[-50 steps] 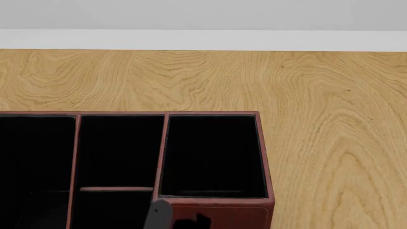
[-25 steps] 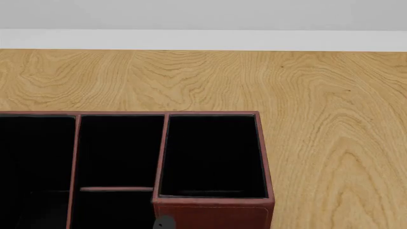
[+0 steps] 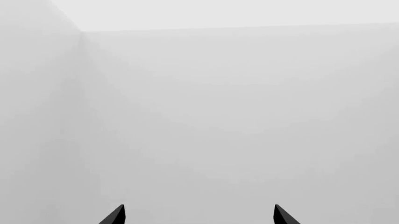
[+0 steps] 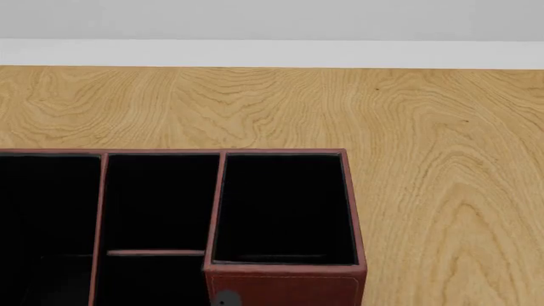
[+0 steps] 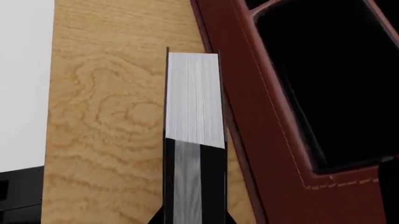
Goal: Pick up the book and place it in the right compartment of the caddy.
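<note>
Woodgrain tabletop (image 4: 255, 108) — pale wall (image 4: 272, 19) behind

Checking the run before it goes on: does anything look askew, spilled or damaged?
Nothing stands out. The reddish-brown leather-look caddy sits square on the wooden table, its compartments dark and intact. The black white-edged book is outside the caddy, held straight in the right claw.

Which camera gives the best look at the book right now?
The right wrist view: the book fills its middle, white page edges facing the camera, gripped by the right gripper beside the caddy. The head view shows only the caddy, no book; the left wrist view shows blank wall.
</note>
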Tool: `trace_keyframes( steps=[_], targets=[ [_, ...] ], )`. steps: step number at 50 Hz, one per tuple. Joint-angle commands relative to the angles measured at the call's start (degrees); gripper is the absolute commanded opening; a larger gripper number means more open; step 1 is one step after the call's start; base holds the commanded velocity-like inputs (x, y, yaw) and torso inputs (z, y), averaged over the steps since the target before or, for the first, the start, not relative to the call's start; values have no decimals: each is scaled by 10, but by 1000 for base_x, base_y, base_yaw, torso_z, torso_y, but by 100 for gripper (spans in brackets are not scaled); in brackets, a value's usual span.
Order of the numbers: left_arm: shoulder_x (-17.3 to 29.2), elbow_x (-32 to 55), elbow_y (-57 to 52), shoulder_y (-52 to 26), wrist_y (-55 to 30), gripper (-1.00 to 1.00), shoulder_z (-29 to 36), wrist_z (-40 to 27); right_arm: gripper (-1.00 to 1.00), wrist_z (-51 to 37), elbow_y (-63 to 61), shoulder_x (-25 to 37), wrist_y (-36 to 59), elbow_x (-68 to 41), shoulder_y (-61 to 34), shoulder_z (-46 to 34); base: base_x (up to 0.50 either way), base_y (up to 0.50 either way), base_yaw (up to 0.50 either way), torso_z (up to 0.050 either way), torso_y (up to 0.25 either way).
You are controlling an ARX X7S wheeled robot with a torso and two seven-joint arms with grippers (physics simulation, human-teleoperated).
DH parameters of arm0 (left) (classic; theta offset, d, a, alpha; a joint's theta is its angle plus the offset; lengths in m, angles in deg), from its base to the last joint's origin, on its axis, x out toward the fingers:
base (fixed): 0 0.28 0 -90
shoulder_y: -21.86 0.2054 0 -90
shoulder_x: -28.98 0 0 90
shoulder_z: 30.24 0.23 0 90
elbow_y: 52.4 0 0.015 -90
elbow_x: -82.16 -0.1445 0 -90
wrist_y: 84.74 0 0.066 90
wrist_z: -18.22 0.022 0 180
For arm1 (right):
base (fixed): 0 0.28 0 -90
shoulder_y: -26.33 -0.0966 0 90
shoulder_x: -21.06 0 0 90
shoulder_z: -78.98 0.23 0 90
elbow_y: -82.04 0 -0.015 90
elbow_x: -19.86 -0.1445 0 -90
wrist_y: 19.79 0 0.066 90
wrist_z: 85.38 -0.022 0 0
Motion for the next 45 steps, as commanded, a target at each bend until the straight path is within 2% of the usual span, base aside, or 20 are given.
trace_keyframes(
  steps=[1, 24, 45],
  targets=[
    [3, 1, 2, 2, 7, 100, 3, -2, -100, 4, 3, 1, 0, 21, 1, -2, 0, 0, 0, 0, 0],
    [10, 13, -1, 2, 7, 100, 2, -14, -100, 1, -93, 18, 37, -32, -44, 59, 0, 0, 0, 0, 0],
    [20, 26, -5, -11, 2, 100, 4, -28, -100, 2, -183, 51, 78, -136, -80, 157, 0, 0, 0, 0, 0]
  ],
)
